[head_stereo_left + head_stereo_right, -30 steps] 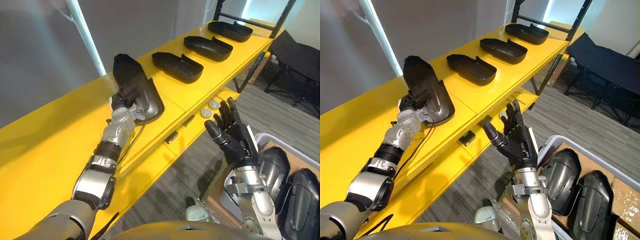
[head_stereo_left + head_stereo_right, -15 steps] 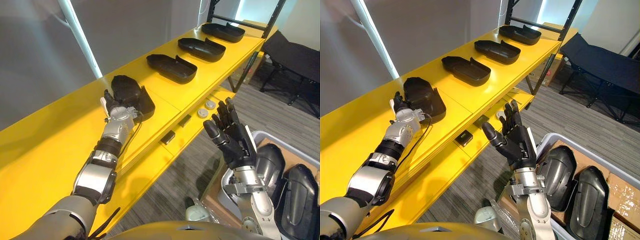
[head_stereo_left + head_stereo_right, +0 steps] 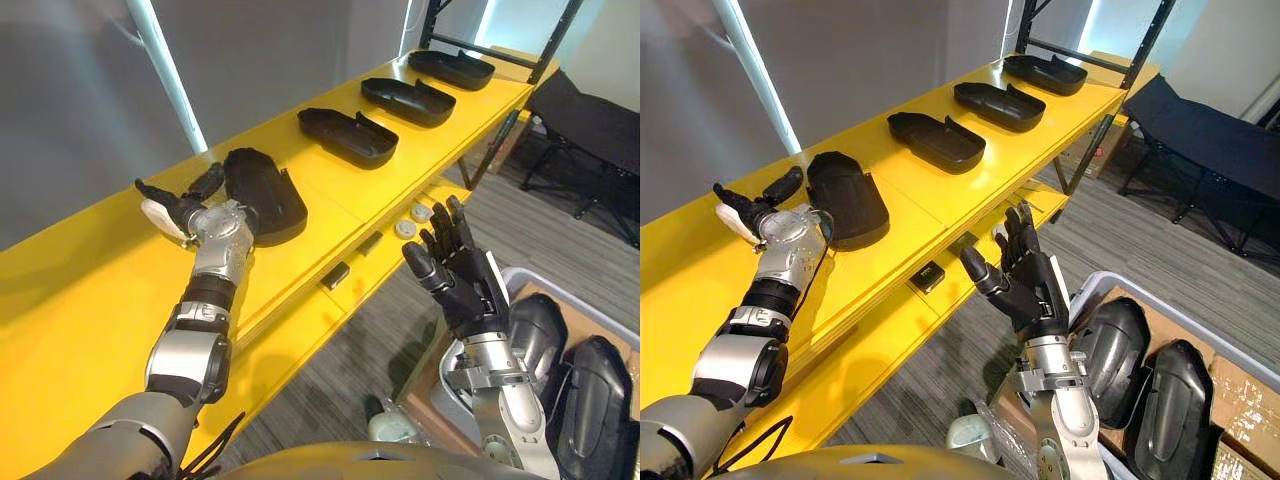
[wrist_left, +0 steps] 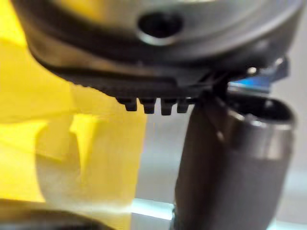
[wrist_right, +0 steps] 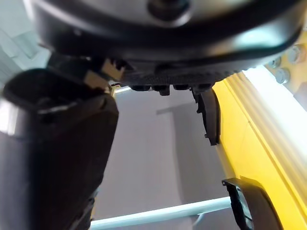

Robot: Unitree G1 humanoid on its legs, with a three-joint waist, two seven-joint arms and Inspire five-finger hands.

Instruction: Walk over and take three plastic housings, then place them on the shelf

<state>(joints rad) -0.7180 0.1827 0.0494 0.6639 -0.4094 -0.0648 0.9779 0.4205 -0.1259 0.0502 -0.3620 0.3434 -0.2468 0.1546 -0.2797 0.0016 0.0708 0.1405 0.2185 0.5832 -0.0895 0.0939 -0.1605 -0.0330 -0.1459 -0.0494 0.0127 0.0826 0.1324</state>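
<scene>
Long yellow shelf (image 3: 90,300) against a grey wall, grey carpet below, and a lower shelf (image 3: 300,320) under it with a few small parts on it.

Four black housings are on the top shelf, in a row and well spaced:
- far three (image 3: 450,68), (image 3: 407,100), (image 3: 347,135) lie open side up
- nearest housing (image 3: 262,185) lies open side up too, flat on the shelf

Left hand (image 3: 185,208) is over the shelf just beside the nearest housing. Its fingers are spread and straight and it has hold of nothing. It looks clear of the housing, though the gap is small.

Right hand (image 3: 462,285) is raised over the floor beside the lower shelf, fingers straight, empty.

Bin (image 3: 575,295) at the robot's right has at least two more housings in it (image 3: 535,330), (image 3: 590,385).

Status, my read: the task asks for three and the shelf holds four, so the count is met, assuming these are the ones to count. The nearest looks set down and let go. What may be left is pulling the left arm back. That housing's orientation matches the other three.
</scene>
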